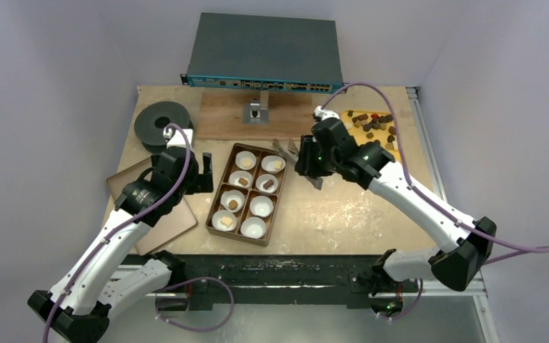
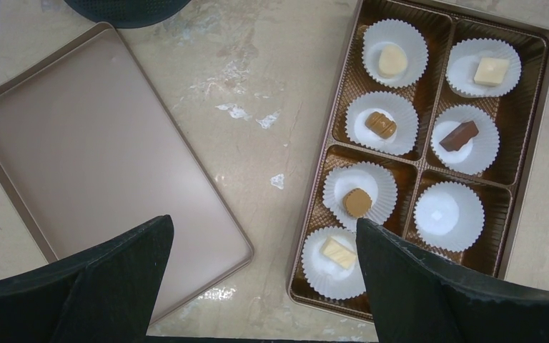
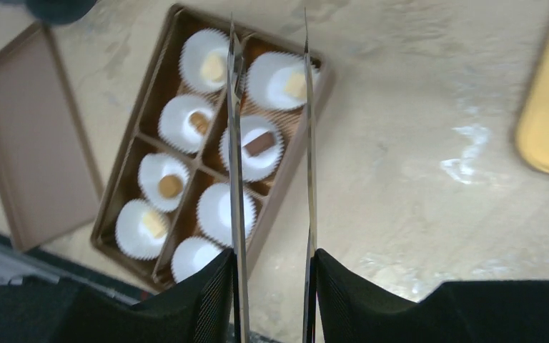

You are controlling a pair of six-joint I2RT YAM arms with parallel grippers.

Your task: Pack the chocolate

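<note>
Chocolate [image 2: 380, 125]: bite-size cream, tan, dark-brown blocks and rounds.

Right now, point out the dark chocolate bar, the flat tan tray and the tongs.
dark chocolate bar [image 2: 460, 134]: left wrist view, middle of its top.
flat tan tray [image 2: 100, 146]: left wrist view, bare floor.
tongs [image 3: 235, 157]: right wrist view, left blade, midway along.
</note>
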